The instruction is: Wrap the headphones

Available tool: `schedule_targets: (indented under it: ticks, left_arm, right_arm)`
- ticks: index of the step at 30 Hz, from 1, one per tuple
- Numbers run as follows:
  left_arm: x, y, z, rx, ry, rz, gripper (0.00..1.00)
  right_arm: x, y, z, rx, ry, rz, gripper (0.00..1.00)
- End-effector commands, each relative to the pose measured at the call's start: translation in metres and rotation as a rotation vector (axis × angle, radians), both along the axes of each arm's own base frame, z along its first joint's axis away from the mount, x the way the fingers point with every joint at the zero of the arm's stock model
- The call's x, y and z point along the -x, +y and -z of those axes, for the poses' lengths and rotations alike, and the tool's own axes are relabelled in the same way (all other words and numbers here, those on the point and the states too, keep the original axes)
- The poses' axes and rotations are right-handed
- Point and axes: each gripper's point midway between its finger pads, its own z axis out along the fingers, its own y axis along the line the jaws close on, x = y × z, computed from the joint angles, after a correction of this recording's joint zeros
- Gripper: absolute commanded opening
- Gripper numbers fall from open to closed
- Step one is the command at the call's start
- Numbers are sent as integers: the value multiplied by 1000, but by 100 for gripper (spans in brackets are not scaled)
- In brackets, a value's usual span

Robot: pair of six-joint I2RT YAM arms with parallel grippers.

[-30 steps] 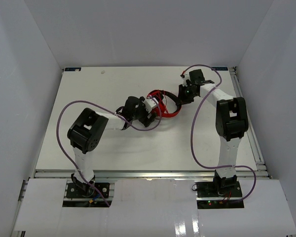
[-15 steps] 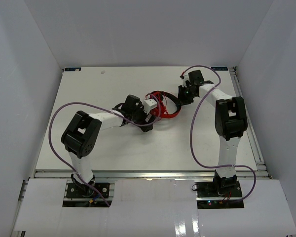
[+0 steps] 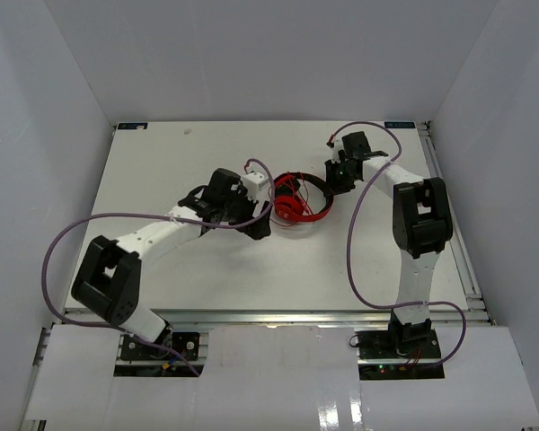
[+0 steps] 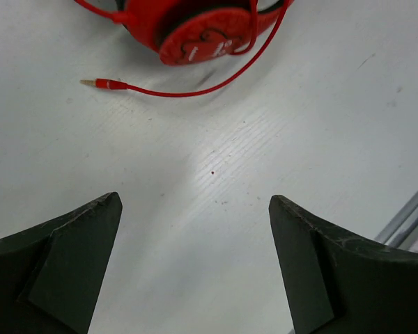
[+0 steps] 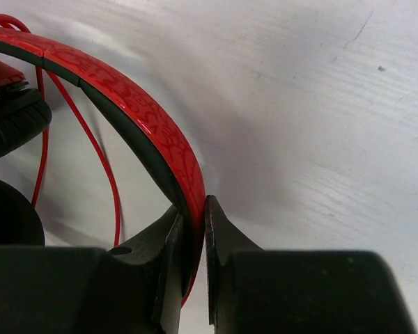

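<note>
Right gripper (image 5: 194, 206): its jaws are pinching the red headband (image 5: 143, 115) by its thin edge, nearly shut on it.
Left gripper (image 4: 195, 203): its fingers are standing wide apart and holding nothing, hovering over bare table (image 3: 162, 162) just short of the ear cup (image 4: 195, 28).
Headphones (image 3: 296, 199): they are lying on the table toward its far middle, between the 2 grippers.
Cord (image 4: 223, 78): it is looping loosely around the ear cup and trailing onto the table, with the plug (image 4: 104, 84) lying free at its end.
Risk 1, slipping band: the right jaws are gripping a glossy, curved strip by a narrow edge, so any tug on the cord is likely twisting it out of the pinch.
Risk 2, missed pickup: the cord is lying thin and flat, so the wide left fingers are risking closing on nothing or scraping the surface.
Risk 3, unwinding: the loops are sitting slack and the plug is hanging untucked, so dragging 1 end is threatening to undo them.
Risk 4, snagging: a strand is running close beside the right fingers and could be catching there.
</note>
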Motion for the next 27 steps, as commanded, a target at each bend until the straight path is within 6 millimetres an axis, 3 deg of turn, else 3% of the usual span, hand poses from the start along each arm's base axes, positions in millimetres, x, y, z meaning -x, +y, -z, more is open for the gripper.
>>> schedule_targets:
  ticks: [1, 8, 13, 16, 21, 27]
  left_arm:
    - [10, 29, -46, 57, -27, -184, 98]
    - [31, 57, -80, 135, -82, -329, 98]
    - [46, 69, -84, 184, -75, -390, 98]
    - [57, 71, -77, 212, -41, -404, 98]
    - [71, 73, -61, 255, 38, -457, 98]
    - [75, 78, -65, 286, 29, -490, 98]
  right_arm:
    - [-5, 24, -48, -52, -144, -56, 8]
    - [1, 48, -72, -65, -204, -89, 8]
    - [4, 65, -85, -51, -266, -106, 8]
    - [6, 71, -79, -18, -277, -114, 8]
    - [4, 67, -51, 38, -261, -96, 8]
    - [3, 56, -40, 85, -318, -77, 8]
